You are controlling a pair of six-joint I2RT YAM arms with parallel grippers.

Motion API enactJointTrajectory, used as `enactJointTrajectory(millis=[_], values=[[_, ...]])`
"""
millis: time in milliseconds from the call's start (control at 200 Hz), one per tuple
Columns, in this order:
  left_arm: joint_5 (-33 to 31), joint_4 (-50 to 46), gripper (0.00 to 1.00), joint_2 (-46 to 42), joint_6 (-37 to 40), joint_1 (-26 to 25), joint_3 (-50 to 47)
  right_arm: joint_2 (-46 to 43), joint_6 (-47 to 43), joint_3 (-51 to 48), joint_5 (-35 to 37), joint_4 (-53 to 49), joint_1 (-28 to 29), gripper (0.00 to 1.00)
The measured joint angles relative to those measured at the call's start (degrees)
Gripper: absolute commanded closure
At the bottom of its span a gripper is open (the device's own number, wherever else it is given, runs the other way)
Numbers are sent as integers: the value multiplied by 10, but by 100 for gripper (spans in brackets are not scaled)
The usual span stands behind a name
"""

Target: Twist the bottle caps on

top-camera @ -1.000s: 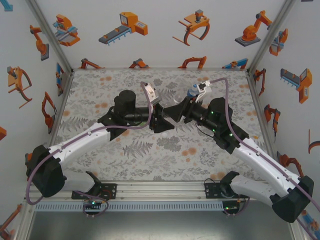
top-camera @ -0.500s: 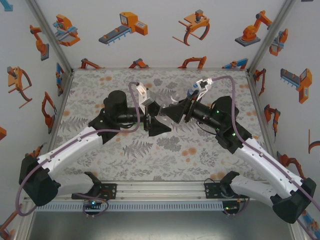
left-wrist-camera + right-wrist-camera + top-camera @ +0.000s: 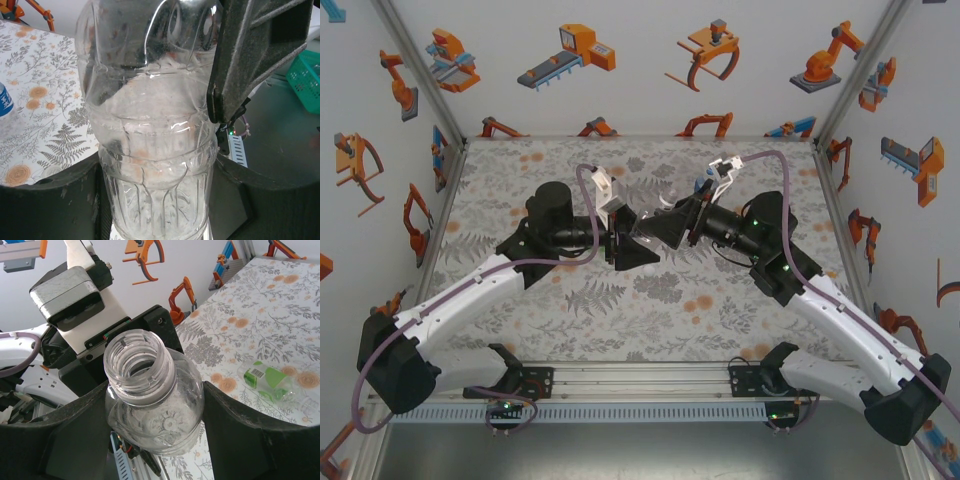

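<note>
Seen from above, a floral-patterned table (image 3: pixel 510 190) sits inside white walls dotted with orange robot drawings. At the left, a broad strip of tabletop lies open between the left wall (image 3: pixel 380 200) and the left arm (image 3: pixel 480 290), which reaches from the near left corner toward the middle. Its claw, the left gripper (image 3: pixel 626 245), is clenched on the ribbed base of the unlabelled bottle (image 3: pixel 150 125), with a finger pressed to each side in the left wrist view. This clear bottle is held off the table at centre, between the two arms (it is hard to pick out from overhead), and its threaded mouth is open. The right gripper (image 3: pixel 667 226) meets it from the other side, fingers closed on the bottle's shoulder just below the neck. Just behind the right arm (image 3: pixel 820 300), toward the table's far edge, sits the blue-labelled bottle (image 3: pixel 704 183). In the right wrist view the green-labelled bottle (image 3: pixel 265 377) lies on its side on the tabletop, well apart from the grippers. More open tabletop runs to the right wall (image 3: pixel 910 230).
</note>
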Motion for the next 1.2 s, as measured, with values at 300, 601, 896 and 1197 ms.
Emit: enactJointTrajectory(millis=[300,601,896,1197], values=[[-5,-4,67,0,1,5,0,-5,-10,11,13,-32,0,26],[-34,-16,84,-43,3,35,-31,-49,-79,78,82,-136,0,24],[-38,-39,100,-77,9,59,-37,-27,-102,90,183,-254,0,30],[-69,-70,100,-127,29,61,-71,55,-93,71,245,-336,0,34]])
